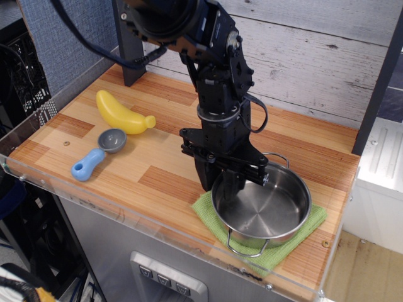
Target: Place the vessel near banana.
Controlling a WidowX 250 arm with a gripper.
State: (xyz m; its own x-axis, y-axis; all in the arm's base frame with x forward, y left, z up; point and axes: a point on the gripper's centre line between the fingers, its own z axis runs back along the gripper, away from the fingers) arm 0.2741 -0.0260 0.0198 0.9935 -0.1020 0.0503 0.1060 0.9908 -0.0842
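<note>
Claw [232, 184] clamped on pot [261, 204] rim, lower right; best carried level toward banana [123, 114], upper left, clearing scoop [98, 153].

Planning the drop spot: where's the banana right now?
The banana lies at the back left of the wooden table, just behind the blue-handled scoop, well left of the steel pot.

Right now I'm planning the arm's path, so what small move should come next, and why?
Probably carry the vessel leftward across the table, raising it first. The tool seems closed on its left rim, and it appears to rest on the green cloth, while the banana lies far to the left, with the blue-handled scoop just in front of it to avoid.
</note>
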